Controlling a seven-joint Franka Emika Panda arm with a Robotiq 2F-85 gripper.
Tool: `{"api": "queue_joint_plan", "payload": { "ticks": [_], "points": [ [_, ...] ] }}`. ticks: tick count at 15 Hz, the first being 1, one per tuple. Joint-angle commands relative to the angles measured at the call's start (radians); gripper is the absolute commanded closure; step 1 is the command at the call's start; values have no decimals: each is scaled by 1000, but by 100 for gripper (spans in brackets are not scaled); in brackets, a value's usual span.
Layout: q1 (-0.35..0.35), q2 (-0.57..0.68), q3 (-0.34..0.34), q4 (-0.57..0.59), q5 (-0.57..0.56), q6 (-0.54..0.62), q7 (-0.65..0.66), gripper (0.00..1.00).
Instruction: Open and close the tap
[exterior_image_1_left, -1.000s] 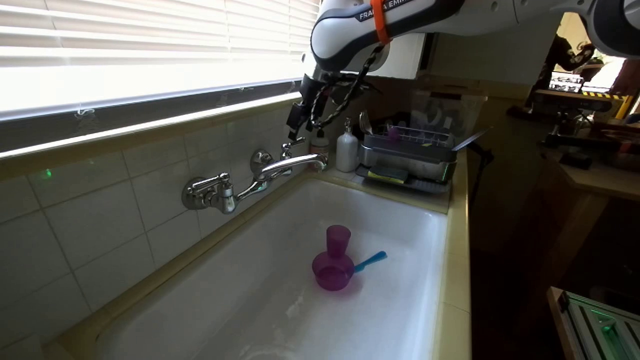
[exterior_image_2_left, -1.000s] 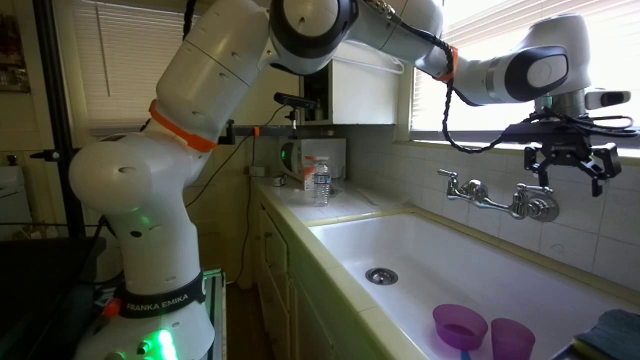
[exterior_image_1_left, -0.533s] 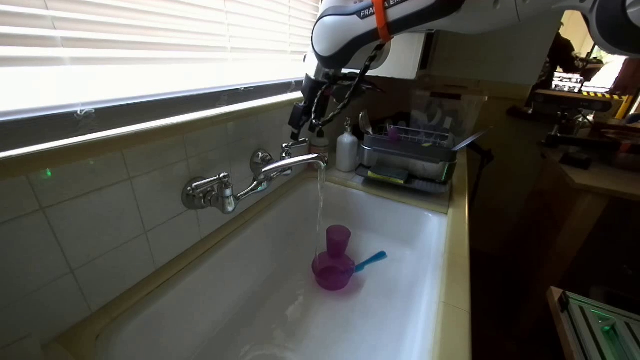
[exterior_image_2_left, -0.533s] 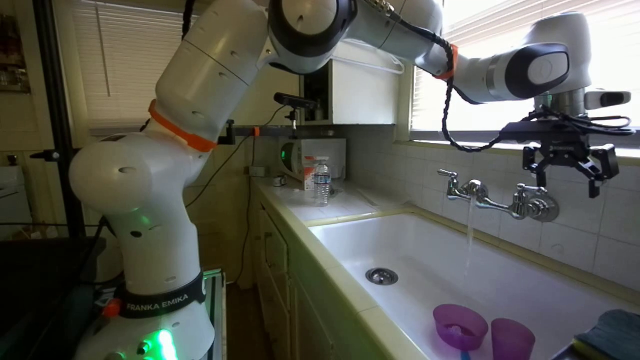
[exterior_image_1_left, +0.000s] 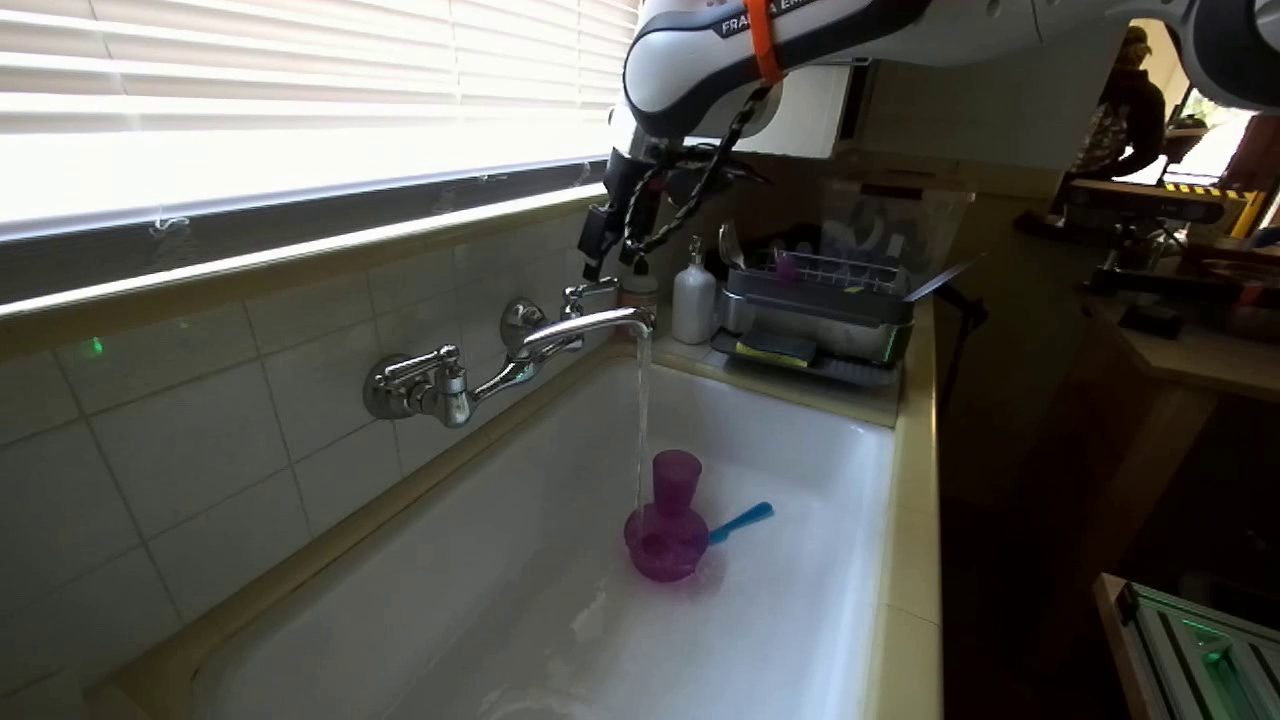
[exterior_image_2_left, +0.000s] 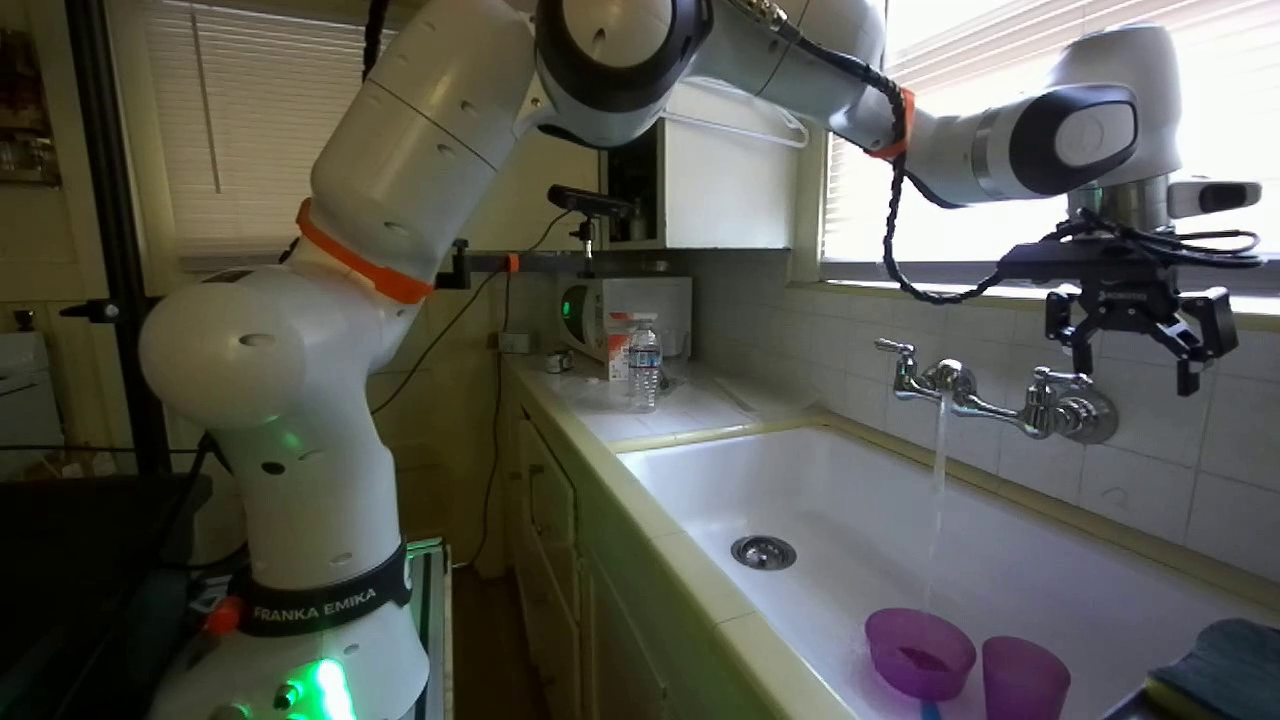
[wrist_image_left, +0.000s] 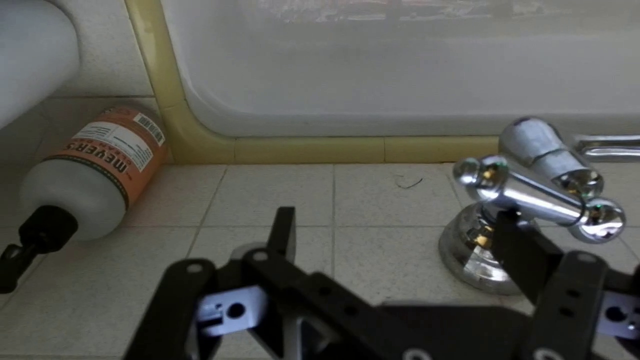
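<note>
The chrome tap is on the tiled wall in both exterior views (exterior_image_1_left: 585, 324) (exterior_image_2_left: 985, 407). Its far lever handle (exterior_image_1_left: 590, 291) is beside my gripper; this handle also fills the right of the wrist view (wrist_image_left: 535, 195). A thin stream of water (exterior_image_1_left: 643, 420) runs from the spout into the purple bowl (exterior_image_1_left: 665, 555). My gripper (wrist_image_left: 398, 217) is open, fingers wide apart and pointing down, with nothing between them. Its right finger in the wrist view is against or just under the handle; contact is hard to tell. The gripper also shows in an exterior view (exterior_image_2_left: 1137, 375).
A white sink (exterior_image_1_left: 800, 450) lies below with a purple cup (exterior_image_1_left: 677, 480) and a blue-handled utensil (exterior_image_1_left: 742, 522). A white pump bottle (exterior_image_1_left: 694, 300), an orange-labelled bottle (wrist_image_left: 112, 145) and a dish rack (exterior_image_1_left: 815, 300) stand at the sink's end. Window blinds (exterior_image_1_left: 300, 80) hang above.
Water has started running from the spout into the bowl; one second ago none ran. My gripper and the lever handle beside it have shifted slightly. The gripper has stayed open.
</note>
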Motion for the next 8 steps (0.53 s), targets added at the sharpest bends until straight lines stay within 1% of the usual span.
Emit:
{"api": "queue_joint_plan", "payload": {
  "ticks": [1, 5, 8],
  "points": [
    [8, -54, -27, -82, -38, 19, 4, 0],
    [6, -95, -39, -120, -54, 25, 4, 0],
    [6, -138, -36, -164, -53, -10, -11, 0]
  ]
}}
